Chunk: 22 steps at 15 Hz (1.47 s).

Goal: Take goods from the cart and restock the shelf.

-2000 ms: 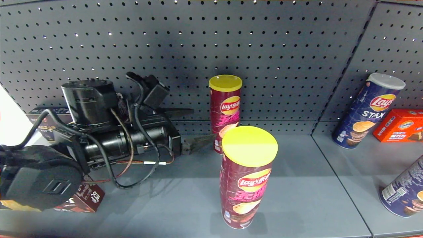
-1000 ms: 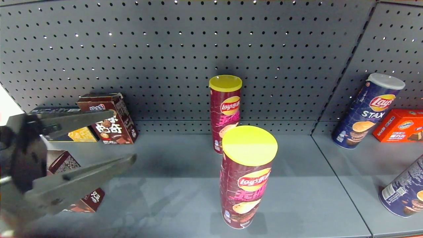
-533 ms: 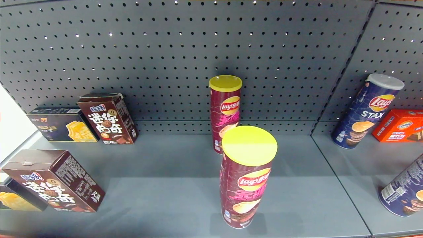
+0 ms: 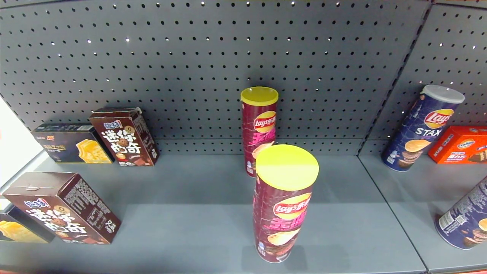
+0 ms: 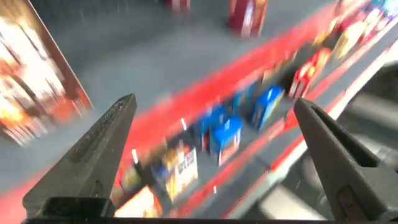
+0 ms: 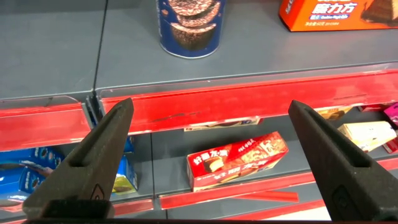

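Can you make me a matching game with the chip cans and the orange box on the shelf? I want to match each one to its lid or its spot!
Things:
1. maroon cardboard chip can at the front
2. dark blue cardboard chip can at the back
3. orange cardboard box

Clues:
A. grey lid
B. yellow lid
C. at the far right edge, against the back wall

Pairs: 1-B, 2-A, 3-C

Maroon chip can (image 4: 281, 224), yellow lid (image 4: 287, 166), grey pegboard (image 4: 190, 57)
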### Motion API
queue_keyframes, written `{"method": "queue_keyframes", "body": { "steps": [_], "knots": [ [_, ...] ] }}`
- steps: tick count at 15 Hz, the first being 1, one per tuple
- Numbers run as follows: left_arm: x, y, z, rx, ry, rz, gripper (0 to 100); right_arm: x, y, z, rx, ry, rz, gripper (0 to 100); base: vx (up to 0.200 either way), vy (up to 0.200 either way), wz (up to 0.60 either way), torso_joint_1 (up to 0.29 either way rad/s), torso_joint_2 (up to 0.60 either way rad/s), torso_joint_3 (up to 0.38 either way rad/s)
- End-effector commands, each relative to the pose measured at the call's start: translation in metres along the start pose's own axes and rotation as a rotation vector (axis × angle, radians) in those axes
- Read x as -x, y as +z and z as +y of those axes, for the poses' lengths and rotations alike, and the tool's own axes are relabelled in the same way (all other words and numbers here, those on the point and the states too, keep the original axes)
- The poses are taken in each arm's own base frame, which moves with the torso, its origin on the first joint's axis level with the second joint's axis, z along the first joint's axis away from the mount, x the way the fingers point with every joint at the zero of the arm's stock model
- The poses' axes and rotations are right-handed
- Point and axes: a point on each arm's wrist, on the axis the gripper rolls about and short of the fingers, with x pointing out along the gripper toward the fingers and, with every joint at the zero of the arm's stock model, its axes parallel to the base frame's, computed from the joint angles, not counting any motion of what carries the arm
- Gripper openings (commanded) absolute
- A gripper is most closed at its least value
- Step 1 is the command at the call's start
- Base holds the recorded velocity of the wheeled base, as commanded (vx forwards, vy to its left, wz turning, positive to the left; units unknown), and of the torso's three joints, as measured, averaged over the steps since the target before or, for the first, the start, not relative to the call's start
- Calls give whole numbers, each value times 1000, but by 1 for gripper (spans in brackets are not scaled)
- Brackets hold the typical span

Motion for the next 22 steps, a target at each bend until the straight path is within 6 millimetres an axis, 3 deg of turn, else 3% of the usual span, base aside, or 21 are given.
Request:
{"method": "queue_keyframes", "body": {
  "steps": [1,3,7,22],
  "knots": [
    [-17,-17,3,48,103,86,100,0,0,0,0,1,1,100,0,0,0,0,0,0],
    [-22,-16,4,71,297,121,100,0,0,0,0,0,1,100,0,0,0,0,0,0],
    [-13,-26,3,30,712,0,100,0,0,0,0,0,1,100,0,0,0,0,0,0],
    [-13,-27,3,85,686,-15,100,0,0,0,8,7,1,100,0,0,0,0,0,0]
  ]
}}
